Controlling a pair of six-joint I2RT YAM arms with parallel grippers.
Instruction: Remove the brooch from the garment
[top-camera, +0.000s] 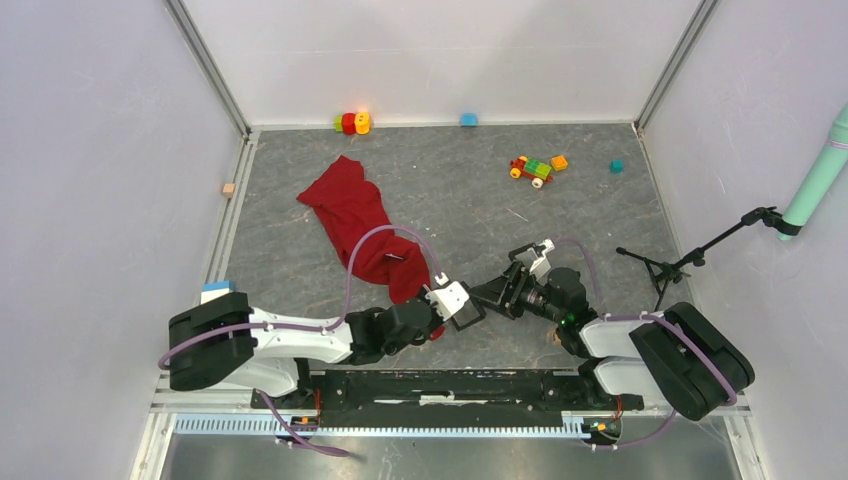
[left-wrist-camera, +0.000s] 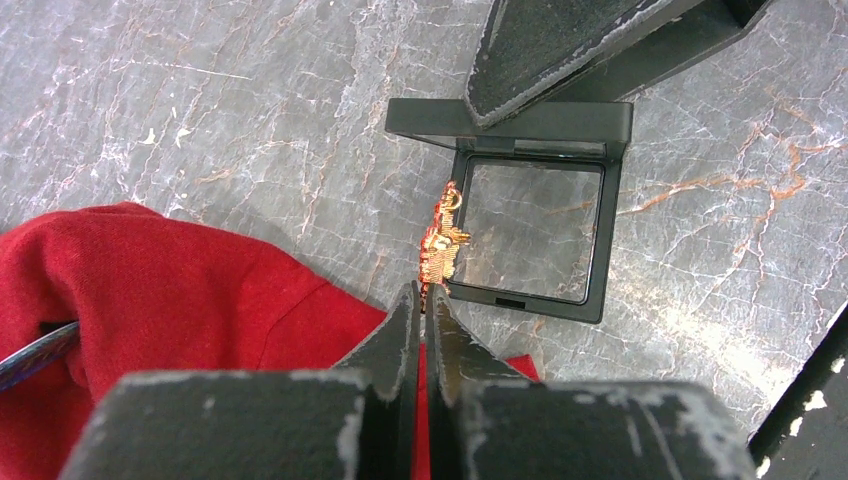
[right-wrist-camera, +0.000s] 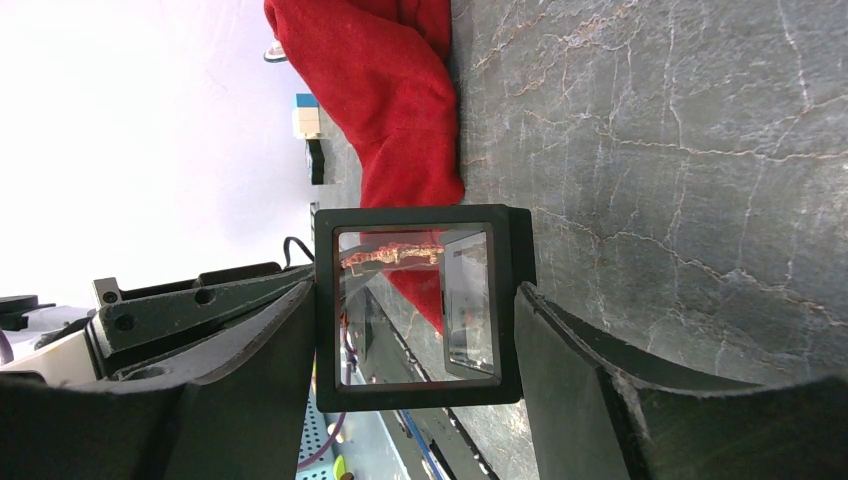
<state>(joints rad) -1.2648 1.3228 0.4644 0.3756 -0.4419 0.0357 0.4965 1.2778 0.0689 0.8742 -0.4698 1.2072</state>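
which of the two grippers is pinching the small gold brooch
The left gripper: its jaws are shut on the small gold brooch. The right gripper instead grips a black square clear-windowed case.

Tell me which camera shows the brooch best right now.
Left wrist: the brooch is close and unobstructed, pinched in the left gripper. Right wrist shows it only through the glazed black case; top external doesn't resolve it.

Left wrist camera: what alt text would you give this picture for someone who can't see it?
The left gripper, shut, pinches a small gold-and-red brooch at the edge of a black square case with a clear window. A deep-red fabric garment lies lower left on the grey marbled table.
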